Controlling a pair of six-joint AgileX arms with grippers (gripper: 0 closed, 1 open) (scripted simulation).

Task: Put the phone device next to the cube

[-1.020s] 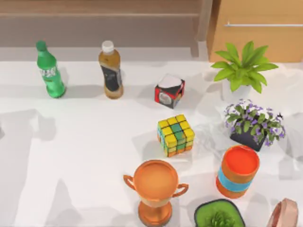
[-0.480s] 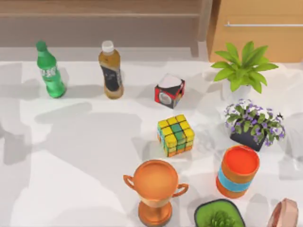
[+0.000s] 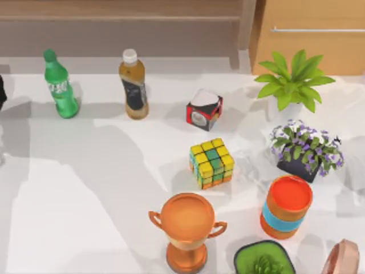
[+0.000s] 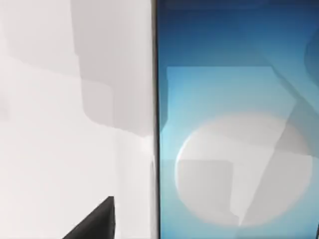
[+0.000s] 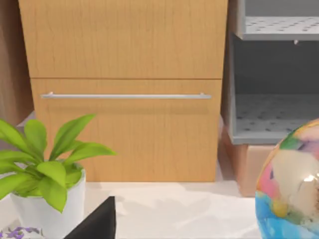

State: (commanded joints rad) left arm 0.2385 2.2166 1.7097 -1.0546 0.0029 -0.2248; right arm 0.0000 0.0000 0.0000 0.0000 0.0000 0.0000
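The cube (image 3: 211, 162), with yellow, green and orange squares, sits on the white table (image 3: 85, 200) right of centre. The phone device (image 4: 234, 139) lies flat on the table close under my left wrist camera, its blue screen and grey round blur facing up. One dark finger (image 4: 94, 221) of my left gripper hangs beside the phone's thin edge, not touching it; the gripper is open. A dark bit of my left arm (image 3: 1, 91) pokes in at the table's left edge. My right gripper is parked and open, and one dark finger (image 5: 97, 221) of it faces a wooden cabinet.
A green bottle (image 3: 60, 85) and a brown bottle (image 3: 133, 85) stand at the back left. A red-black-white box (image 3: 203, 109) sits behind the cube. A copper trophy (image 3: 187, 228), an orange can (image 3: 286, 206), two potted plants (image 3: 291, 85) and a green pot (image 3: 264, 260) crowd the front and right.
Arm shadows have swept across the table's left half. A dark part of my left arm has come into the top view at the left edge. The objects on the table have not moved.
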